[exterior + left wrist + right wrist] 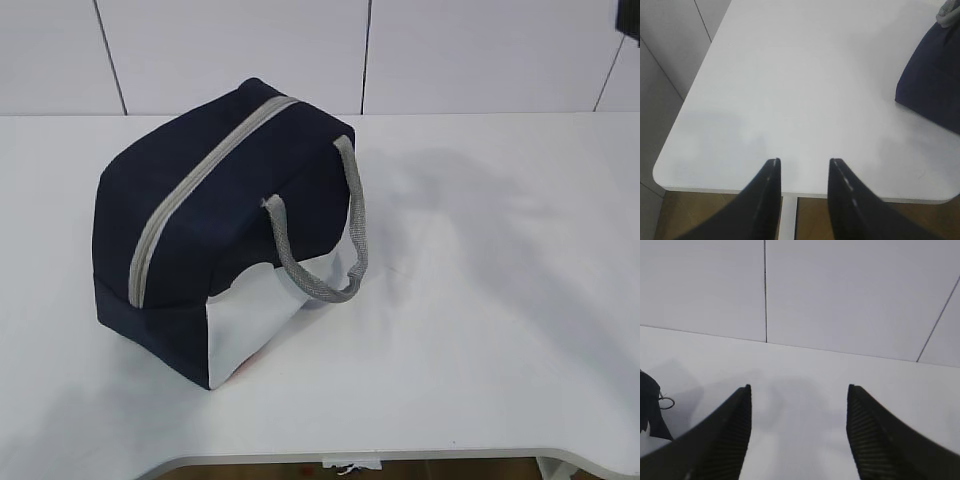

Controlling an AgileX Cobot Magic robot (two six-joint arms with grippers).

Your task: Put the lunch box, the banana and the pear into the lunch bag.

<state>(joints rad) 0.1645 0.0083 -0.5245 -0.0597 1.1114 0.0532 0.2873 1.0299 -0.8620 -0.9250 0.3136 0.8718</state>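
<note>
A navy lunch bag (215, 235) sits zipped shut, left of centre on the white desk (480, 300). Both end effectors, left (804, 162) and right (798, 389), hang released and empty. No lunch box, banana or pear shows, so either packing is finished or the bag must be unzipped first.

We see a white table (480, 300) with rounded corners; behind its far edge stands a pale panelled wall (230, 50) with thin dark seams, and below its near edge brown floor (810, 220).

Left gripper (804, 161) fingers smooth black; right gripper (799, 387) fingers ribbed black.
</note>
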